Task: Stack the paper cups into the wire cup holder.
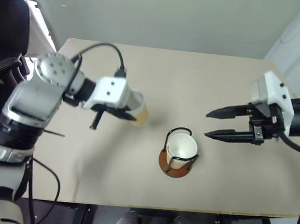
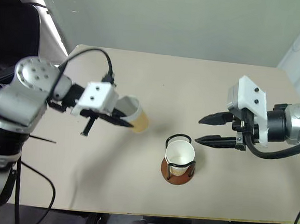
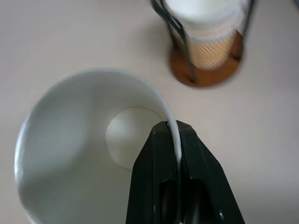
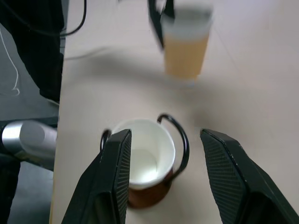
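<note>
So the left gripper (image 1: 123,113) has a paper cup (image 2: 135,114) pinched by the rim. In the left wrist view you can see its two black fingers (image 3: 161,154) clamped tight on the white rolled edge, one inside the cup and one outside, wall squeezed between them. The cup hangs off the fingertips above the beige table (image 1: 204,80), tilted, tan side facing out toward the middle of the table.

The wire cup holder (image 1: 178,153) sits ahead of and below that gripper, off toward the robot's right, with bare table between the held cup and it. It already has a cup standing upright inside (image 2: 180,152), white interior showing, black wire loops rising around it from the reddish-brown disc base (image 1: 172,170). I can't tell whether that's a single cup or more than one nested.

The right gripper (image 2: 207,129) is on the other side of the holder, pointing toward it, with its fingers spread well apart and nothing between them. From its wrist camera the holder sits just beyond the fingertips, left of the gap's centre and partly behind the left finger, not touching either finger (image 4: 112,177). The held cup shows farther out past the holder in that same view (image 4: 186,44).
</note>
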Controlling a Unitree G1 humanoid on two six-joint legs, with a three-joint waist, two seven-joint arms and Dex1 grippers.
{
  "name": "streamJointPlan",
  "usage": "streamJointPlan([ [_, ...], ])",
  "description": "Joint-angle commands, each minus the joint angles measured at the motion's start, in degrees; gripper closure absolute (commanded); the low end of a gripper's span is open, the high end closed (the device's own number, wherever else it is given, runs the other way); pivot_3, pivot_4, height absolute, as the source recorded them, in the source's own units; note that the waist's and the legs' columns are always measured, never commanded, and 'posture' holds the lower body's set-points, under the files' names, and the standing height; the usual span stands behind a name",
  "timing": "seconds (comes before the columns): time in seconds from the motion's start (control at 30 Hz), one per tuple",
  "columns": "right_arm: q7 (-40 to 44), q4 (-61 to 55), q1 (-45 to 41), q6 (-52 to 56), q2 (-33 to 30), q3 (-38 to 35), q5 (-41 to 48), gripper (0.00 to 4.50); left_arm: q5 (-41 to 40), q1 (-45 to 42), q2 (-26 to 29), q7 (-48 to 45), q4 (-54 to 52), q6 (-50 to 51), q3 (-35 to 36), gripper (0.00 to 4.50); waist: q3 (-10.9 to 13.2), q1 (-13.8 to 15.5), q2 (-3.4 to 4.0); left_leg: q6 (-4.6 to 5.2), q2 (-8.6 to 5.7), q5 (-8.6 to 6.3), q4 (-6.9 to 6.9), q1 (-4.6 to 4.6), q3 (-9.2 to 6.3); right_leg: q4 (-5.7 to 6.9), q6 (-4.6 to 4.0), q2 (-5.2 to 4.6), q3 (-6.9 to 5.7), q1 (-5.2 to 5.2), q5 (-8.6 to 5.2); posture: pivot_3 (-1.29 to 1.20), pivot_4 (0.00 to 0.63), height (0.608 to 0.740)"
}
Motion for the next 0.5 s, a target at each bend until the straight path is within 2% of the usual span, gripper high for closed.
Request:
streamJointPlan([
  [0.03,1.08,-1.27,0.78,-2.72,-1.53,-2.59,-1.45,2.16,-3.72,-3.28,-0.84,-1.85,0.03,1.72,2.4,4.47,0.0,-0.05,0.01,0.0,0.0,0.0,-0.01,0.0,0.0,0.0,0.0,0.0,0.01,-0.01,0.0,0.0,0.15,0.74],
  [0.23,0.49,-3.19,1.03,-3.45,-1.3,-2.13,-1.35,2.16,-9.99,-10.11,-2.15,-3.85,0.04,4.14,-1.85,4.47,0.0,0.0,0.01,0.02,0.01,-0.01,0.02,-0.02,0.0,-0.03,0.03,0.0,0.0,-0.01,0.02,0.0,0.15,0.74],
  [0.43,0.3,-4.58,3.45,-2.48,-2.61,-4.73,-0.24,2.16,-13.1,-13.82,-4.81,-3.85,-0.26,3.69,-6.05,4.47,0.0,0.14,0.0,0.04,0.01,-0.02,0.04,-0.05,-0.01,-0.07,0.05,0.0,0.0,0.01,0.03,0.0,0.15,0.74],
  [0.5,-0.48,-4.59,3.79,-1.11,-2.88,-5.85,0.97,1.81,-13.44,-14.35,-5.58,-3.85,-0.25,2.98,-7.72,4.5,0.0,0.08,0.0,0.04,0.0,-0.02,0.05,-0.08,0.0,-0.09,0.07,0.0,0.0,0.0,0.04,0.0,0.15,0.74],
])
